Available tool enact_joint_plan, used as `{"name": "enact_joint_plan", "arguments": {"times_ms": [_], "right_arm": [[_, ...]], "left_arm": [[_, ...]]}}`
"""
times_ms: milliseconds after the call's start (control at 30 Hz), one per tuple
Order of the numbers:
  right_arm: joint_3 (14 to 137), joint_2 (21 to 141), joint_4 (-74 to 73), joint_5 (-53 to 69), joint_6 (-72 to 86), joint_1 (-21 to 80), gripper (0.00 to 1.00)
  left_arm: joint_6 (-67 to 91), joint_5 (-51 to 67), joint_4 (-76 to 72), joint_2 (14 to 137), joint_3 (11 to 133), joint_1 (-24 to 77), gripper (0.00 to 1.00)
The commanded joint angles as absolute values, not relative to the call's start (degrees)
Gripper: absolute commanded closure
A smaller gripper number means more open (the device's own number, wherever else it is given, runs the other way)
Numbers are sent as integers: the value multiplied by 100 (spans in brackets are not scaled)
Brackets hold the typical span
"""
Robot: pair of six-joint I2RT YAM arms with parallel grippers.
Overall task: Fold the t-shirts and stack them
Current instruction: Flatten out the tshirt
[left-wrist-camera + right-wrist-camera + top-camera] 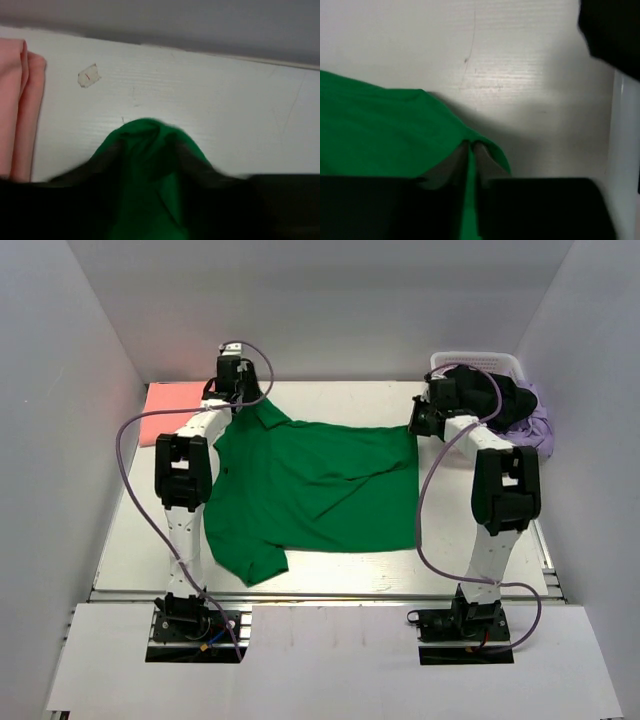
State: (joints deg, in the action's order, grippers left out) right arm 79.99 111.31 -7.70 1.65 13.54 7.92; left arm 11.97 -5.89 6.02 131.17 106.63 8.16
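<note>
The green t-shirt (pixel 320 480) lies spread flat across the table, collar at the far left and hem to the right. My left gripper (pixel 238 398) sits at its far sleeve. In the left wrist view the fingers (pixel 107 162) are blurred and stand apart, with a hump of green cloth (pixel 150 145) between them. My right gripper (pixel 415 426) is at the far right hem corner. Its fingertips (pixel 481 152) are pinched shut on a thin fold of the green cloth (pixel 380 130). The pink t-shirt (pixel 168 412) lies folded at the far left corner, its edge (pixel 20 100) showing in the left wrist view.
A white basket (pixel 500 364) at the far right holds dark cloth (pixel 495 395) and lilac cloth (pixel 540 420). White walls close in the table on three sides. A small scrap of tape (pixel 89 76) is stuck to the table (pixel 225 100) past the far sleeve.
</note>
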Motion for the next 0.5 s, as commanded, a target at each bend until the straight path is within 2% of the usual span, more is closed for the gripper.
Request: {"name": "enact_joint_plan", "arguments": {"times_ms": [0,33,233,267,467], "right_arm": [[8831,11512,-1326,-165,1450,756,87],[8920,11557,-1371,-167,1450,747,69],[8562,11102,-1310,694,1187,791,33],[8482,10883,-1257,955,1143,800,23],[7280,10038,-1187,1555,1116,791,22]], "left_arm": [[1423,-272,1149,13498,11486,616,1],[1476,-185,1212,13587,11748,615,0],[1775,342,940,13351,11663,396,0],[1775,343,940,13203,11611,396,0],[1618,1326,1370,12736,11233,518,0]]}}
